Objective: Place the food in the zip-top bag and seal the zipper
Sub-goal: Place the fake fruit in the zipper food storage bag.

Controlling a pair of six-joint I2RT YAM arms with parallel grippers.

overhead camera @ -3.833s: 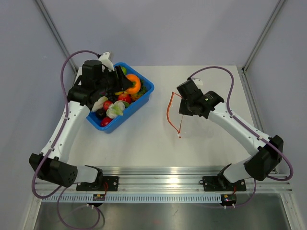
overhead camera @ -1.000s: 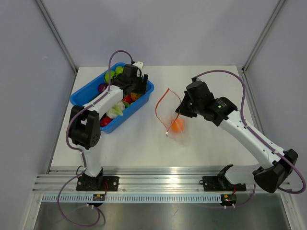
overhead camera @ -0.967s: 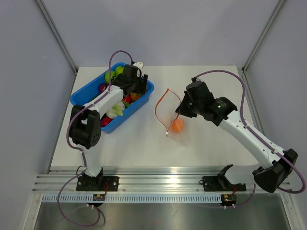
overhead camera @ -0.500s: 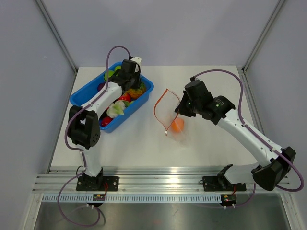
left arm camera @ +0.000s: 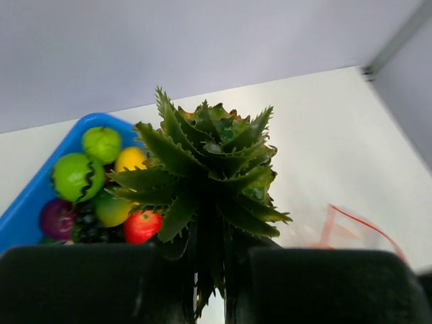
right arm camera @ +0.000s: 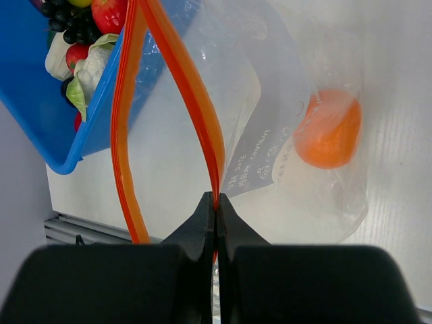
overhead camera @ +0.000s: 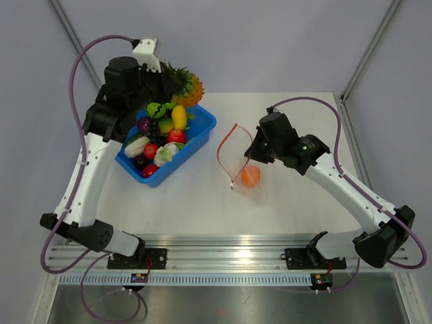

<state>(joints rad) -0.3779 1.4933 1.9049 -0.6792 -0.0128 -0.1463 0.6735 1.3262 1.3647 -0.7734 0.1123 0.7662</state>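
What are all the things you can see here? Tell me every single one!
pineapple: one, yellow-orange with green leaves, held in the air over the bin's far end
toy food: a heap too bunched to count; green, yellow, red, purple, white; in the bin
bin: one, blue, left part of the table
zip-top bag: one, clear, middle of the table, mouth open
zipper: one, orange-red, along the bag's mouth
orange: one, orange, inside the bag
table: one, white
left gripper: one, black, shut on the pineapple's leaves
right gripper: one, black, pinching the zipper
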